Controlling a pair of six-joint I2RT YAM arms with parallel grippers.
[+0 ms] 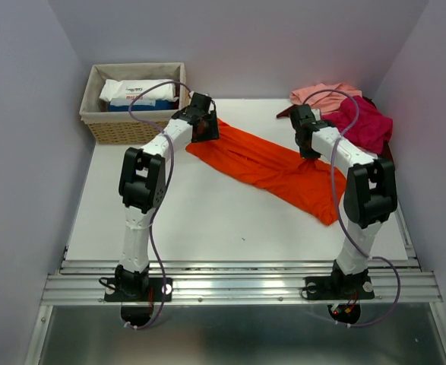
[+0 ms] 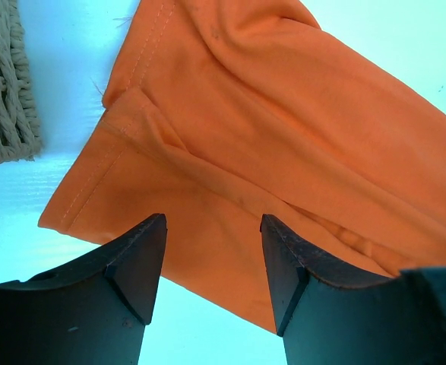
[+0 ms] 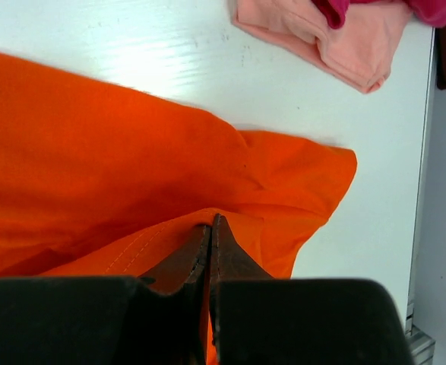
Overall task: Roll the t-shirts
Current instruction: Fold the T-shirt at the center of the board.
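Note:
A bright orange t-shirt (image 1: 272, 169) lies folded into a long strip, running diagonally from the back left to the front right of the white table. My left gripper (image 1: 204, 131) is open just above the strip's back left end (image 2: 207, 152), its jaws apart over the hemmed edge. My right gripper (image 1: 311, 150) is shut on a fold of the orange t-shirt (image 3: 131, 182) near the strip's right part. A salmon pink t-shirt (image 1: 323, 93), a magenta t-shirt (image 1: 363, 122) and a dark maroon t-shirt (image 1: 285, 112) lie heaped at the back right.
A woven wicker basket (image 1: 128, 125) with white packets stands at the back left; its corner shows in the left wrist view (image 2: 6, 84). The salmon pink shirt also shows in the right wrist view (image 3: 336, 38). Grey walls close in both sides.

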